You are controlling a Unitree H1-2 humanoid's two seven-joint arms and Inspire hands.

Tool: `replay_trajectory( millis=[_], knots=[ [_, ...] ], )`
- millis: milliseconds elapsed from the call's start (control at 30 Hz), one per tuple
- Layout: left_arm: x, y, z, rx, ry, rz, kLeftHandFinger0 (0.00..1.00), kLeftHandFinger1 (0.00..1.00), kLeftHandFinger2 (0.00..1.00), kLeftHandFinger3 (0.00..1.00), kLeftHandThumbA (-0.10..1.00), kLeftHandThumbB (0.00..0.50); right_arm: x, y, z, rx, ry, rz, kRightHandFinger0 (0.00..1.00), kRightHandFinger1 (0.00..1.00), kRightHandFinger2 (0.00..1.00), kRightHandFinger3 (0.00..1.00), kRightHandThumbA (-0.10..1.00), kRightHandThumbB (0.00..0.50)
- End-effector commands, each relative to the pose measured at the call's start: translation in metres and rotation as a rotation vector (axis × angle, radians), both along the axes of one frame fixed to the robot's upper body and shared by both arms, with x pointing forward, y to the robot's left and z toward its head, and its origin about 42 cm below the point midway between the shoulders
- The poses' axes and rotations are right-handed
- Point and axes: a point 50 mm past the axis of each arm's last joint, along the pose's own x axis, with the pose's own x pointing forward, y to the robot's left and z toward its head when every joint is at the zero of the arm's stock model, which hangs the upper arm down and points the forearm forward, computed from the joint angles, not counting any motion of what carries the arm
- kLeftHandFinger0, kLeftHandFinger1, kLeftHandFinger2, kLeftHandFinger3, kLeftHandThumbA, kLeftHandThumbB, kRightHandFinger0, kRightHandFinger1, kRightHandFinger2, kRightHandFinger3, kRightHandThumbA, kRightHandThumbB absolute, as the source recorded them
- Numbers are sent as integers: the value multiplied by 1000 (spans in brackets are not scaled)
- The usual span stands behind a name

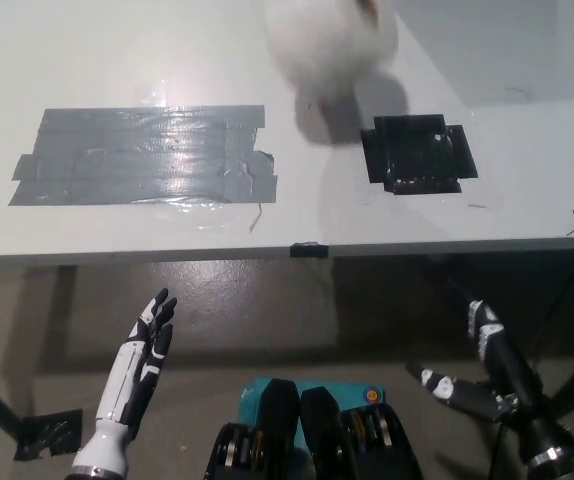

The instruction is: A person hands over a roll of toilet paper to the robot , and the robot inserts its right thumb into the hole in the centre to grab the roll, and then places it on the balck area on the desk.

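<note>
A white roll of toilet paper [329,42] shows blurred at the top of the head view, above the far side of the desk, with a bit of its brown cardboard core showing at the top edge. Its shadow falls on the desk beside the black taped area [418,153], right of centre. My black right hand [477,375] is low at the lower right, below the desk's front edge, open with fingers spread and nothing in it. My white left hand [142,365] rests at the lower left, open, also below the desk edge.
A large patch of grey tape [147,155] covers the left part of the white desk [297,215]. A small black clip [308,248] sits on the desk's front edge. Below the desk is brown floor with desk legs at both sides.
</note>
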Motion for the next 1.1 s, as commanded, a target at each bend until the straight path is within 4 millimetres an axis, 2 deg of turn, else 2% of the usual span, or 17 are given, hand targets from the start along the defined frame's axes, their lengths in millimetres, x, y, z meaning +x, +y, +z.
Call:
replay_trajectory(
  millis=[0,33,100,133,200,233,333,433,533,600,667,733,833,867,933,1067],
  knots=[
    [5,4,13,24,-89,-10,1000,1000,1000,1000,978,175,8,-16,84,53,-242,-11,1000,1000,1000,1000,889,288],
    [5,4,13,24,-85,-12,1000,1000,1000,1000,980,177,10,-20,102,53,-286,-3,1000,1000,1000,1000,908,294],
    [5,4,13,31,-80,-12,1000,1000,1000,1000,997,188,16,-27,126,15,-358,-4,1000,1000,1000,1000,990,314],
    [5,4,12,34,-80,-11,1000,1000,1000,1000,1000,190,23,-33,142,-21,-403,-1,1000,1000,1000,1000,1000,291],
    [4,4,12,33,-78,-11,1000,1000,1000,1000,1000,191,31,-42,161,-48,-447,18,1000,1000,1000,1000,1000,273],
    [4,4,11,31,-75,-12,1000,1000,1000,1000,1000,192,38,-48,177,-56,-462,31,1000,1000,1000,1000,1000,283],
    [4,5,11,32,-79,-8,1000,1000,1000,1000,993,180,60,-58,219,-43,-482,77,1000,1000,1000,1000,1000,265],
    [4,5,13,32,-77,-6,1000,1000,1000,1000,992,184,81,-65,254,-41,-435,75,1000,1000,1000,1000,1000,316],
    [5,6,13,37,-80,-11,1000,1000,1000,1000,994,181,107,-73,287,-69,-380,92,1000,1000,1000,1000,1000,330],
    [5,7,13,36,-79,-9,1000,1000,1000,1000,993,186,122,-72,301,-116,-352,119,1000,1000,1000,1000,1000,288],
    [5,6,13,32,-76,-10,1000,1000,1000,1000,990,189,153,-66,314,-224,-293,143,1000,1000,1000,1000,1000,319],
    [5,4,13,30,-77,-15,1000,1000,1000,1000,989,187,174,-60,324,-323,-216,133,1000,1000,1000,1000,999,344],
    [5,3,14,31,-79,-16,1000,1000,1000,1000,986,190,195,-48,333,-400,-164,169,1000,1000,1000,1000,997,344],
    [5,3,15,29,-77,-16,1000,1000,1000,1000,984,192,204,-41,336,-385,-131,203,1000,1000,1000,1000,956,324],
    [5,3,15,29,-70,-15,1000,1000,1000,1000,985,207,224,-28,344,-436,-71,226,1000,1000,1000,1000,894,381],
    [6,3,17,24,-77,-15,1000,1000,1000,1000,986,205,248,-4,349,-532,-3,240,1000,1000,1000,1000,914,401]
  ],
)
